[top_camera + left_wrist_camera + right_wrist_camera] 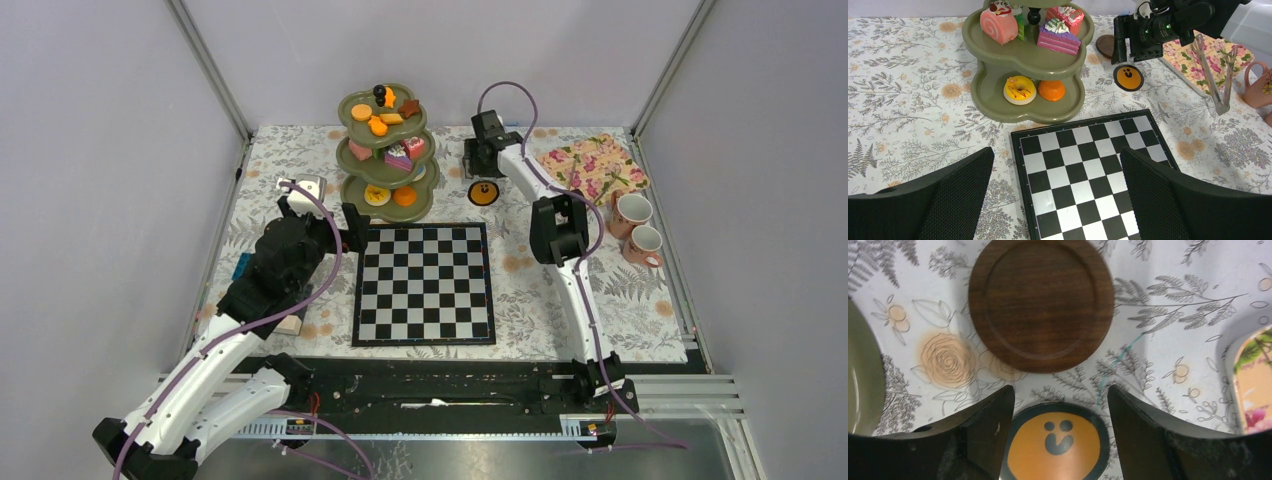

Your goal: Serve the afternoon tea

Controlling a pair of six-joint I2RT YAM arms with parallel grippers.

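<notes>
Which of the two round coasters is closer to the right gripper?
The orange smiley-face coaster, framed between the right gripper's open fingers; the plain dark wooden coaster lies beyond the fingertips.

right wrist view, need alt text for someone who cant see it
The open right hand hangs over a floral tablecloth, its two black fingers framing an orange smiley coaster. Just beyond lies a round dark wooden coaster; the green stand edges in at left, a flowered tray at right.
</notes>
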